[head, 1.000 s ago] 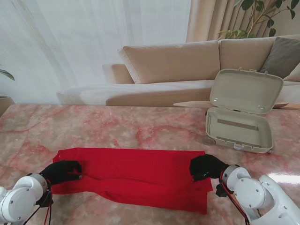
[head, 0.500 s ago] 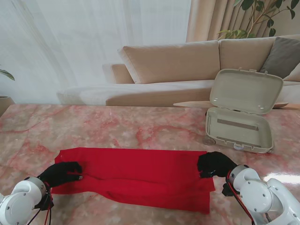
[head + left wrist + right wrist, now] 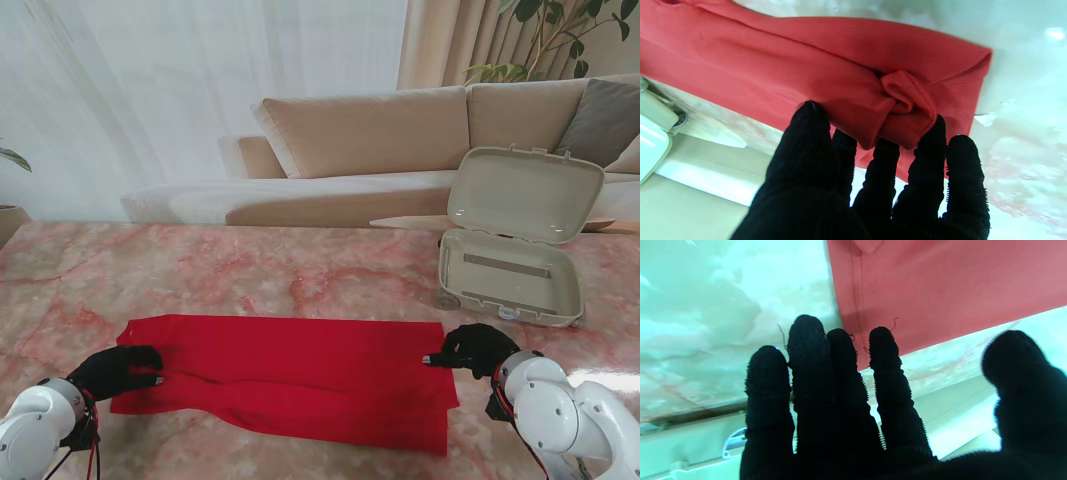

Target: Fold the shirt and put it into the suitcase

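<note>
- table (image 3: 300, 275): pink marble, carries everything.
- shirt (image 3: 300, 370): red, lies as long flat band near me; folding step underway, not packed.
- suitcase (image 3: 512, 283): lid up, far right, apart from shirt.
- left robot hand (image 3: 125, 368): part open over bunched cloth at shirt's left end.
- right robot hand (image 3: 478, 347): fingers spread, grips nothing, just off right edge; next needs regrasp there, I judge.
- No readable writing/brands.

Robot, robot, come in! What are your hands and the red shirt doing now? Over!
Left hand fingertips on bunched shirt end, grip unclear. Right hand open, at shirt's other end. Shirt folded into a long strip. Suitcase open, way clear.
</note>
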Robot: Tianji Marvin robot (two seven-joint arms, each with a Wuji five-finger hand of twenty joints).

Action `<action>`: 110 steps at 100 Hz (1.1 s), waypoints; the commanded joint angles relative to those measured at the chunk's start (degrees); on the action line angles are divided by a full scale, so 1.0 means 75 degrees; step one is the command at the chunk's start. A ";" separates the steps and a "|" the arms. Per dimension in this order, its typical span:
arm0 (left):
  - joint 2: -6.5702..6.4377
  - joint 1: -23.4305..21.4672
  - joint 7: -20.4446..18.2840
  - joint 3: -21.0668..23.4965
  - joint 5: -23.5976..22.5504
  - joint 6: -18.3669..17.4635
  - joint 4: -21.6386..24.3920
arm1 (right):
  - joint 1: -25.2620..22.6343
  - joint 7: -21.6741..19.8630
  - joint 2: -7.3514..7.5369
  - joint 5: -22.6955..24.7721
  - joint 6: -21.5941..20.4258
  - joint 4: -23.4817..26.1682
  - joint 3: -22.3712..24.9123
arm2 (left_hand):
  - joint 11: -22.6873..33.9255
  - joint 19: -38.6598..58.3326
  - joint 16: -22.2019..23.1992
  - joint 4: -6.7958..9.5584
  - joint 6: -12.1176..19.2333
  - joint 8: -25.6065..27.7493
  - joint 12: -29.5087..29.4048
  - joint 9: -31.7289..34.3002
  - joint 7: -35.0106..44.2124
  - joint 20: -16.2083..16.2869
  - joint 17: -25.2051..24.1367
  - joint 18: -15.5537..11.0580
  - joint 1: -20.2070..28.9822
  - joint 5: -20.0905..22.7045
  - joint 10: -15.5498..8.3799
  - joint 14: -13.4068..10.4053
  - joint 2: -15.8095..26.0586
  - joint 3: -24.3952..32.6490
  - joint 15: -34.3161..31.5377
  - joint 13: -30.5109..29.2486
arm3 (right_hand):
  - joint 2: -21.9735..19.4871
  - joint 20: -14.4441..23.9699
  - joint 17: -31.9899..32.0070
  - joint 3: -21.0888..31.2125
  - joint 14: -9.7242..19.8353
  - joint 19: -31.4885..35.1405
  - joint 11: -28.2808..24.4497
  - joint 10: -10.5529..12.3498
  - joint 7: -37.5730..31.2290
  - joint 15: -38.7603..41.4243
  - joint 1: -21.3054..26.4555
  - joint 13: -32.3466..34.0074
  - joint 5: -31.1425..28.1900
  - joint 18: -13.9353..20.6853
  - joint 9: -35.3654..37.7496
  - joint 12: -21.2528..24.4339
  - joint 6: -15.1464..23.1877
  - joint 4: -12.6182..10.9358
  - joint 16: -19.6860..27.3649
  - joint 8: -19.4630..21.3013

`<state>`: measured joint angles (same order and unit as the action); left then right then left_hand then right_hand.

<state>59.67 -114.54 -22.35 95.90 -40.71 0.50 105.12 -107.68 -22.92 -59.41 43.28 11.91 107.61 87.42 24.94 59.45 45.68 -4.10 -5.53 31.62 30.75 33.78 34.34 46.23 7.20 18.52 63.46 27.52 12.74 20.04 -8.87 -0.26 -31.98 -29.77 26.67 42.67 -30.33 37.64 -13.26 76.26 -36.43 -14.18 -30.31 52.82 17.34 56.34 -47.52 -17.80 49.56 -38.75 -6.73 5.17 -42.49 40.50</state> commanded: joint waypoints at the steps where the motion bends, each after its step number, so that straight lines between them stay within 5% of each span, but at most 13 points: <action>1: -0.0020 -0.0128 -0.0027 0.0007 -0.0021 0.0067 -0.0049 | -0.0103 -0.0102 0.0018 0.0114 0.0084 -0.0035 -0.0040 | -0.0020 -0.0010 -0.0059 0.0133 -0.0086 -0.0028 -0.0081 -0.0150 -0.0111 -0.0070 -0.0125 -0.0030 -0.0100 0.0043 -0.0098 -0.0155 0.0347 -0.0169 0.0167 0.0074 | -0.0252 -0.0192 0.0158 -0.0261 -0.0141 0.0445 -0.0172 -0.0232 0.0162 0.0249 -0.0489 -0.0098 0.0062 -0.0176 -0.0270 -0.0209 -0.0214 -0.0238 -0.0191 0.0181; 46: -0.0005 -0.0272 0.0055 -0.0081 -0.0136 0.0279 -0.0104 | 0.0112 -0.0827 0.0133 0.1140 0.0900 -0.0134 -0.0499 | -0.0021 -0.0026 -0.0059 0.0135 -0.0098 -0.0043 -0.0084 -0.0167 -0.0155 -0.0085 -0.0144 -0.0014 -0.0107 0.0025 -0.0095 -0.0163 0.0353 -0.0165 0.0173 0.0085 | -0.0388 -0.0119 0.0799 0.0000 -0.0057 0.0426 -0.0233 -0.0410 0.0891 0.0561 -0.1467 -0.0964 0.0587 -0.0083 -0.1481 -0.0858 -0.0351 -0.0233 -0.0655 0.0238; 110: 0.0035 -0.0300 0.0331 -0.0229 0.0019 0.0232 -0.0238 | 0.0779 -0.1567 0.0286 0.1422 0.1160 -0.0710 -0.1323 | -0.0031 -0.0068 -0.0058 0.0133 -0.0104 -0.0031 -0.0086 -0.0157 -0.0173 -0.0107 -0.0166 0.0029 -0.0114 0.0061 -0.0103 -0.0176 0.0352 -0.0168 0.0182 0.0076 | -0.0492 0.0057 0.1013 0.0065 -0.0106 0.0402 -0.0335 -0.0609 0.0992 0.0642 -0.1472 -0.1437 0.0549 -0.0084 -0.2148 -0.1137 -0.0392 -0.0207 -0.0885 0.0195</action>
<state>59.59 -115.97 -19.47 94.96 -40.79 2.27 104.77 -101.30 -32.97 -57.23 54.64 20.22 104.20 78.23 25.63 59.44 47.50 -4.10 -5.53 31.61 30.95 32.85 33.62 45.78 7.17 18.40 63.46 27.50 13.08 20.05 -8.87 -0.26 -32.30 -29.85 23.53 42.15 -22.98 37.96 -13.28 77.68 -38.19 -16.71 -31.11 56.36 8.47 46.16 -44.68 -17.67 34.93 -46.55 -12.70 4.71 -47.66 47.40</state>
